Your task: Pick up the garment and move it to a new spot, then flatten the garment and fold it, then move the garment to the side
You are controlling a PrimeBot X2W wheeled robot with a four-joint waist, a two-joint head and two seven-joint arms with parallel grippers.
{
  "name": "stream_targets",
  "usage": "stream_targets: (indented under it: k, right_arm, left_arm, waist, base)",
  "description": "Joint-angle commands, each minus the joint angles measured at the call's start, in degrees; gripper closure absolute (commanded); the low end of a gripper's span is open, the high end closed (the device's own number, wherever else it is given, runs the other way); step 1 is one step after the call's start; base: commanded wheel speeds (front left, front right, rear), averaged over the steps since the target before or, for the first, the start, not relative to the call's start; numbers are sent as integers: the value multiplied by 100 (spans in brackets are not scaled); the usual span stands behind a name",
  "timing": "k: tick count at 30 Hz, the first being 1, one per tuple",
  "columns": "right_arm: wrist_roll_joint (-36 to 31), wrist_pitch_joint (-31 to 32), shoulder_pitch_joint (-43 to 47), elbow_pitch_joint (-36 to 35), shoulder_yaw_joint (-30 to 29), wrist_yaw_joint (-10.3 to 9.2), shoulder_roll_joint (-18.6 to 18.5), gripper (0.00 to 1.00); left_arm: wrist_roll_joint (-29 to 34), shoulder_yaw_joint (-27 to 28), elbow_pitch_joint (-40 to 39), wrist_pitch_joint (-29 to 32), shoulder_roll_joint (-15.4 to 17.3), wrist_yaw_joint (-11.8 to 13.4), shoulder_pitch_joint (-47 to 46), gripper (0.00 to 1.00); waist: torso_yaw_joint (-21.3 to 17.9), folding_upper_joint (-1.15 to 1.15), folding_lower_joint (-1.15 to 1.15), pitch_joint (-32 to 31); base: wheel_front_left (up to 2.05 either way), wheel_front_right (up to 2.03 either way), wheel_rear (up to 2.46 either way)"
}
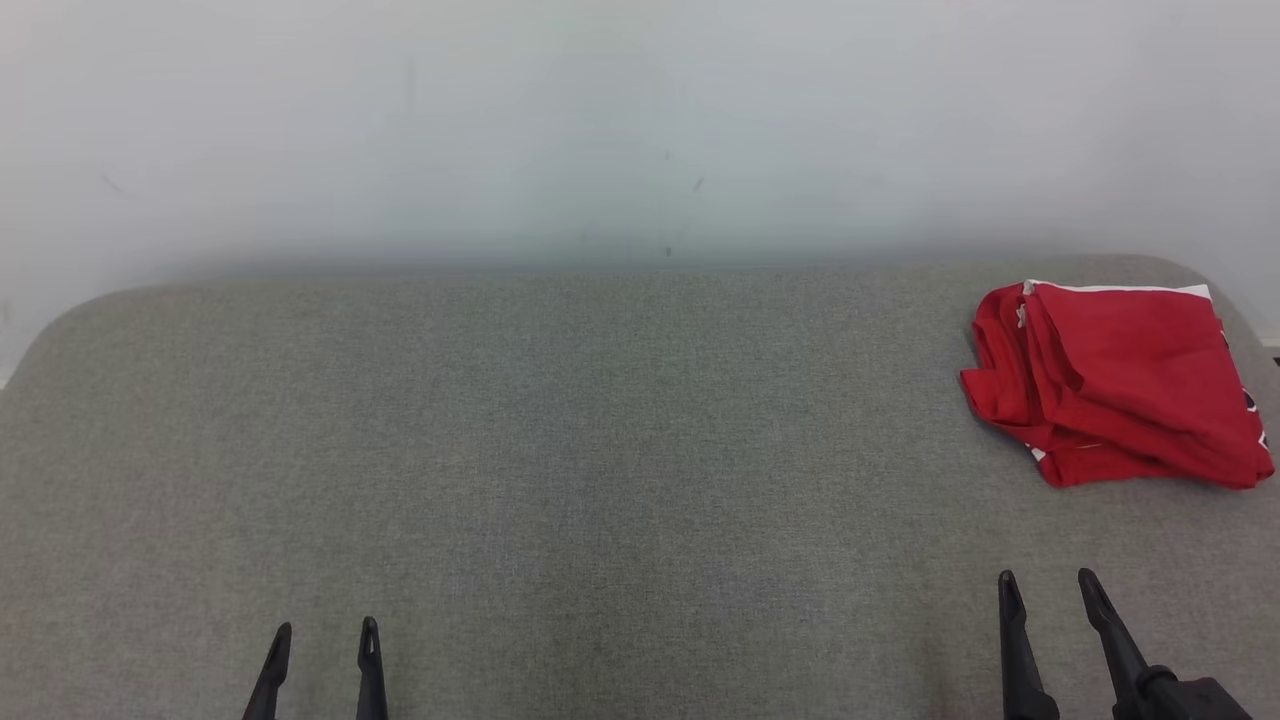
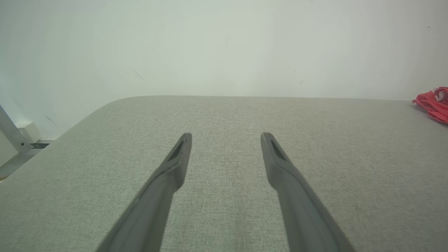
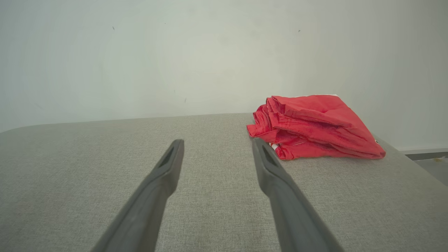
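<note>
Garment (image 1: pixel 1115 385), red and folded into a thick stack, lay at 2 o'clock on the grey tabletop (image 1: pixel 600 450), close to its far edge and rounded right corner, beneath the white wall (image 1: pixel 600 120). Left tool (image 1: pixel 326 628) at 7 o'clock and right tool (image 1: pixel 1047 577) at 5 o'clock both stood with fingers spread wide, holding nothing. The right tool sat near the garment but apart from it. Open grey surface extended from the garment leftward to 9 o'clock.

Soft, even, bright light; a faint dim band lies where the far wall (image 1: pixel 640 130) meets the tabletop (image 1: pixel 600 450). The wall looks hazy, perhaps out of focus.
</note>
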Motion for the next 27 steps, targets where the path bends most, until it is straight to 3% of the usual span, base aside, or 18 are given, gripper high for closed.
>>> stream_targets:
  k: [1,21,22,27]
  right_arm:
    - [-33,-2,1,-21,-19,3,11,0]
    - [86,-2,-19,34,12,3,17,0]
    - [86,0,-7,46,6,0,4,100]
    - [392,19,64,167,39,0,18,100]
  left_arm:
    - [-10,7,-7,-16,3,0,55,0]
    - [-1,2,-41,-16,5,137,86,0]
    - [-46,-1,-20,0,1,136,12,100]
    - [-358,2,143,115,-15,113,12,100]
  waist:
    - [-5,0,0,-6]
    - [-8,0,0,12]
    - [-8,0,0,12]
    - [-8,0,1,14]
  base:
    - [0,0,0]
    - [0,0,0]
    - [0,0,0]
    - [0,0,0]
